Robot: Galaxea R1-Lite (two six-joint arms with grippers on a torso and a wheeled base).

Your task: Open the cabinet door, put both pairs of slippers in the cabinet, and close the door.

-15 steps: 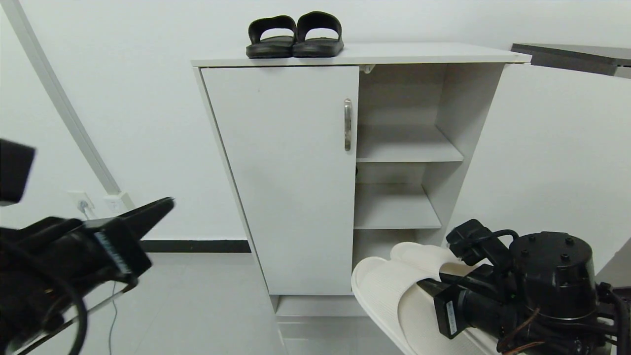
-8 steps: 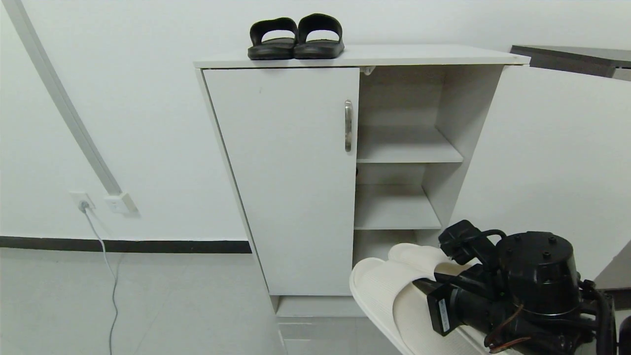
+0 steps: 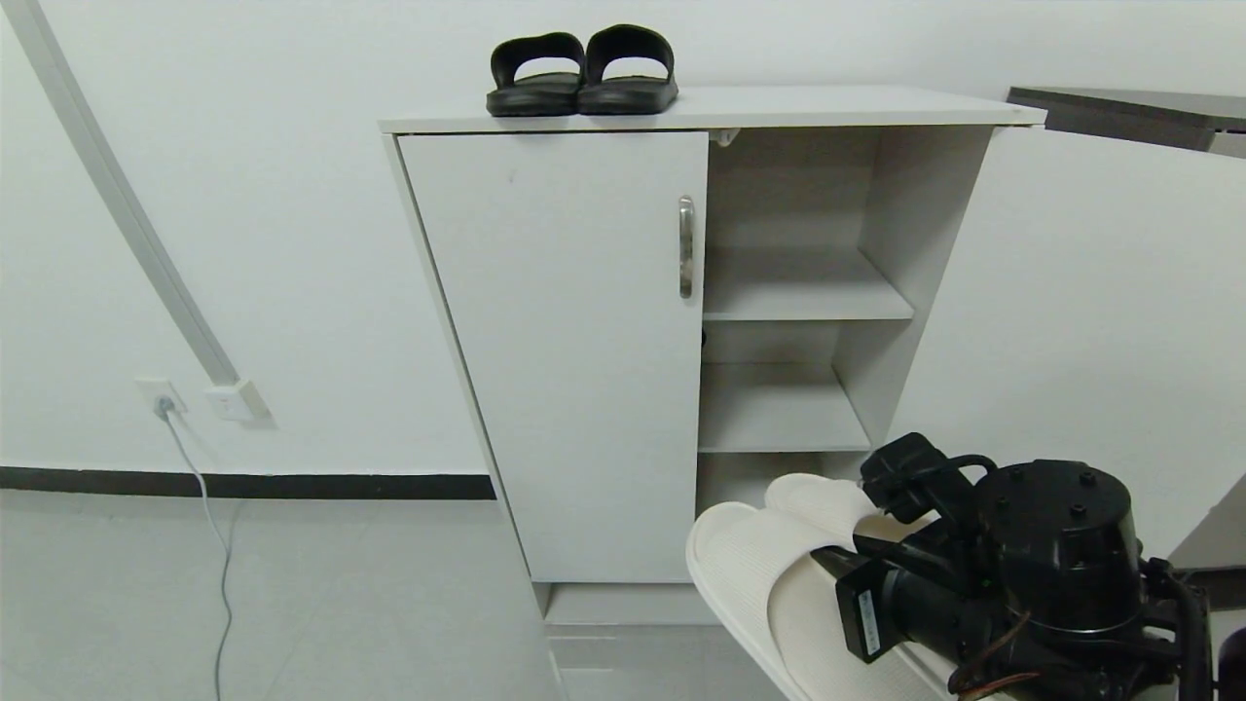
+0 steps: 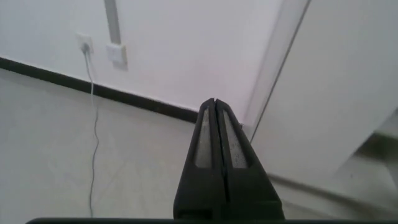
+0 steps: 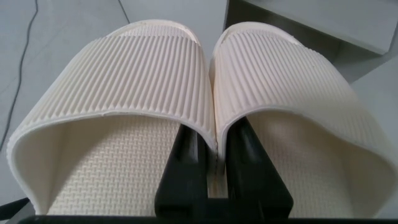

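White slippers (image 5: 149, 87): pair, ribbed foam. I judge them light, soft, squashy.
- Location: in my right gripper (image 5: 217, 171), low before open cabinet (image 3: 545, 341).
- Hold: jaws pinched on touching inner strap walls, best spot for carrying both.

Black slippers (image 3: 581, 70): on cabinet top.

My left gripper (image 4: 214, 106): closed, empty.

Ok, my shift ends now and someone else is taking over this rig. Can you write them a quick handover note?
Right tool: shut on the white slippers, pinched side by side, low in front of the cabinet's open right side.
Left tool: shut, empty, low over the floor to the left of the cabinet.
Black slippers: on the cabinet top.
Done: right door open, white pair in the grasp.
Left: set the white pair on a shelf, fetch and store the black pair, close the door.
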